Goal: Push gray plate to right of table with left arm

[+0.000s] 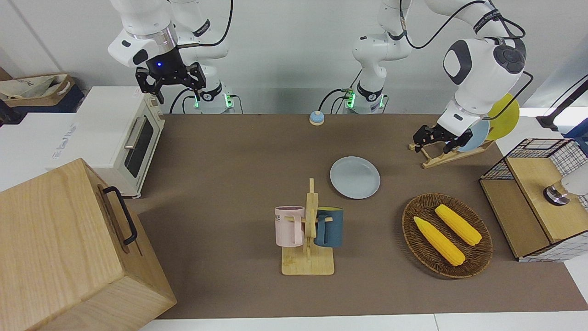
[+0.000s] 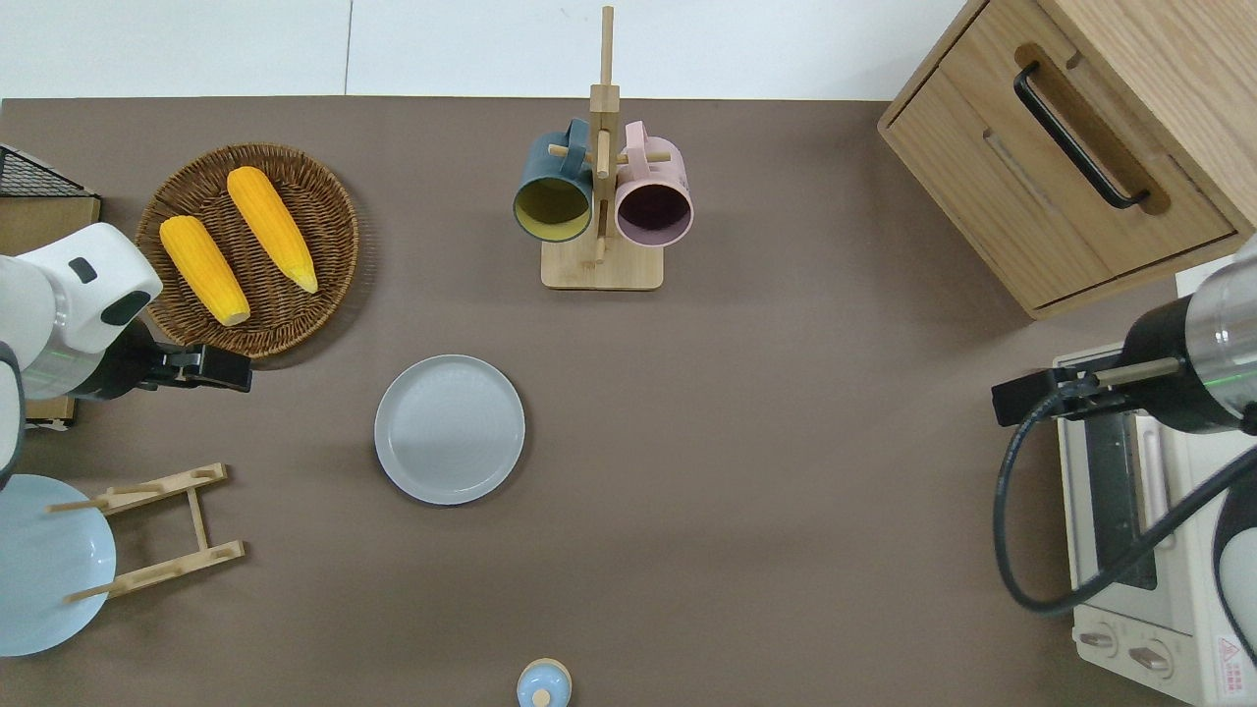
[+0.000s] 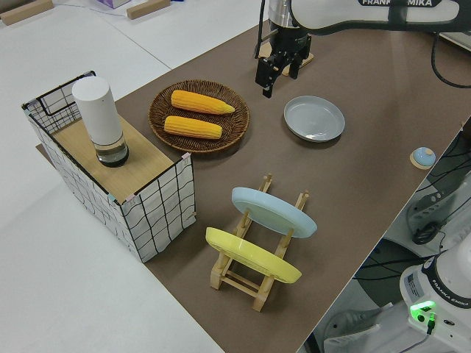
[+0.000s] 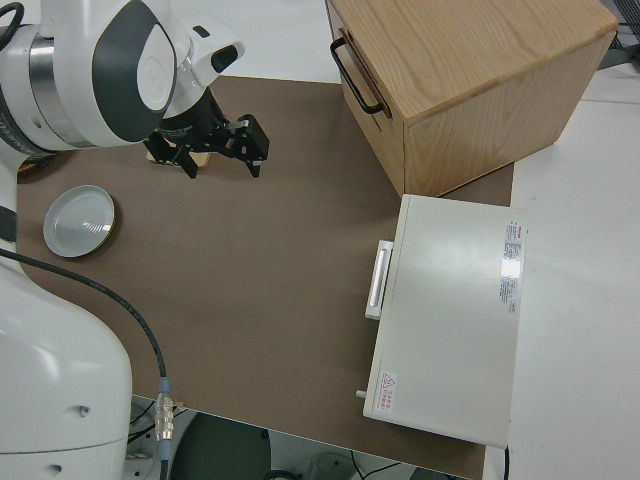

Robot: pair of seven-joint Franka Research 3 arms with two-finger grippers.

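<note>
The gray plate (image 2: 450, 429) lies flat on the brown table (image 2: 786, 442), about midway between the robots and the mug rack; it also shows in the front view (image 1: 354, 177) and the left side view (image 3: 315, 118). My left gripper (image 2: 236, 371) is open and empty. It is over bare table just beside the wicker basket's rim, toward the left arm's end from the plate and well apart from it (image 1: 432, 140) (image 3: 276, 73). My right gripper (image 1: 171, 82) is open and empty, and the right arm is parked.
A wicker basket (image 2: 339, 211) holds two corn cobs. A mug rack (image 2: 601, 270) carries a blue and a pink mug. A wooden plate rack (image 2: 189, 485) holds a sky-blue plate (image 2: 44, 560). A toaster oven (image 1: 110, 133), a wooden cabinet (image 1: 55, 239) and a bell (image 1: 316, 118) also stand here.
</note>
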